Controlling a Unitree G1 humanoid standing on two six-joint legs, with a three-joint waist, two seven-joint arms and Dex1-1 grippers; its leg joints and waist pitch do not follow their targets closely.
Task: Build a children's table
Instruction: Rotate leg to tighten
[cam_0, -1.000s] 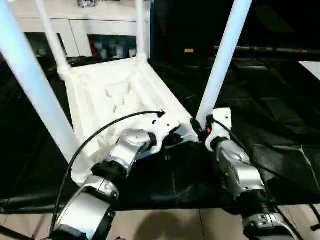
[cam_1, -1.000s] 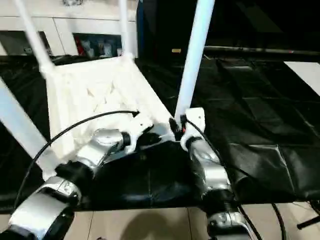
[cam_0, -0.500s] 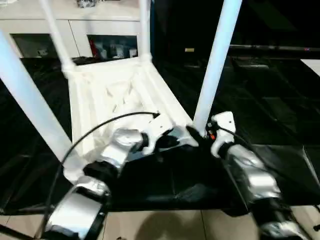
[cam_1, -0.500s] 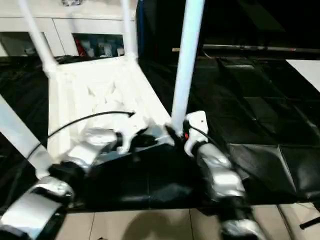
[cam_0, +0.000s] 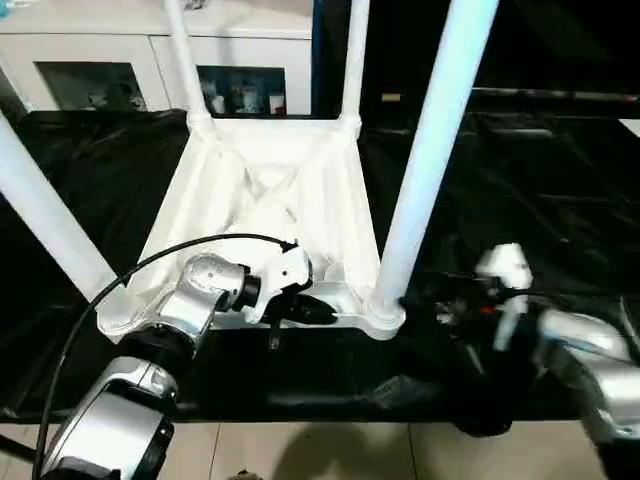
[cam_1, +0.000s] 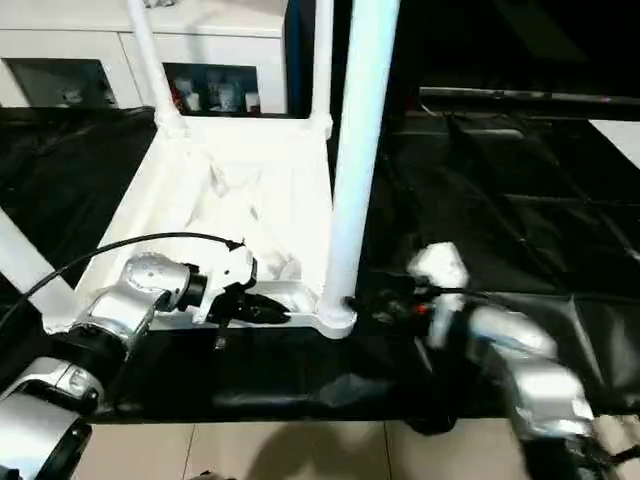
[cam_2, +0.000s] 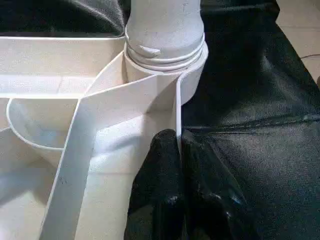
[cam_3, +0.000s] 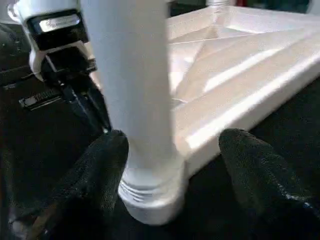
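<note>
The children's table lies upside down, its ribbed white top (cam_0: 270, 190) on the black cloth and its four white legs standing up. My left gripper (cam_0: 318, 311) is shut on the thin near rim of the top (cam_2: 178, 115), just beside the near-right leg's socket (cam_2: 165, 55). My right gripper (cam_0: 425, 303) is open at the foot of that near-right leg (cam_0: 425, 160). In the right wrist view its two black fingers (cam_3: 100, 170) stand either side of the leg (cam_3: 135, 100), with a gap on one side.
The black-draped work table (cam_0: 540, 170) stretches away to the right and ends just in front of me above the tiled floor (cam_0: 350, 450). White cabinets (cam_0: 100, 40) stand behind. The near-left leg (cam_0: 50, 225) rises by my left arm's black cable (cam_0: 130, 280).
The table has shifted. My right gripper has opened at the near-right leg's base. The left gripper keeps its hold on the rim.
</note>
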